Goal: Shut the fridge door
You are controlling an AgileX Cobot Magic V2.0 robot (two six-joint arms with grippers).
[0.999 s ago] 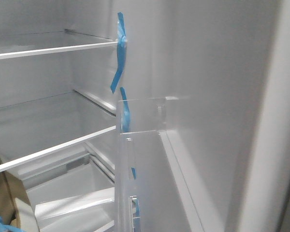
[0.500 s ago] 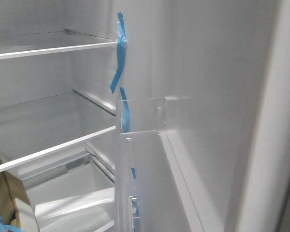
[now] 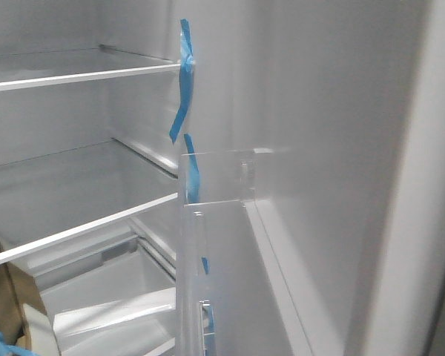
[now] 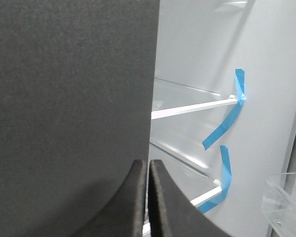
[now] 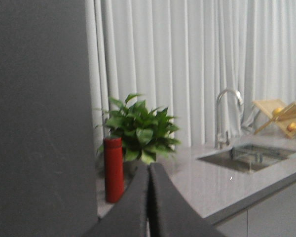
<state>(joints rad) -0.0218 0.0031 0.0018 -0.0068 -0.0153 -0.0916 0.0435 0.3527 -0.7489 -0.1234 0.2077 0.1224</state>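
Observation:
The fridge door [image 3: 319,141] stands open at the right of the front view. I see its white inside with a clear bin [image 3: 216,176] and blue tape strips [image 3: 184,81]. The bin's corner also shows in the left wrist view [image 4: 286,197]. A matte dark grey face [image 5: 39,123] fills one side of the right wrist view; it looks like the door's outside. My right gripper [image 5: 149,170] is shut and empty, close beside that face. My left gripper [image 4: 148,165] is shut and empty, at the edge of a plain dark grey panel [image 4: 69,98]. Neither gripper shows in the front view.
The fridge's white shelves [image 3: 81,74] and a drawer [image 3: 111,297] lie ahead, with a brown box [image 3: 15,311] low at the left. Beyond the right gripper a grey counter [image 5: 222,182] holds a red bottle [image 5: 113,168], a plant [image 5: 140,128], a sink [image 5: 249,155] and a tap [image 5: 227,113].

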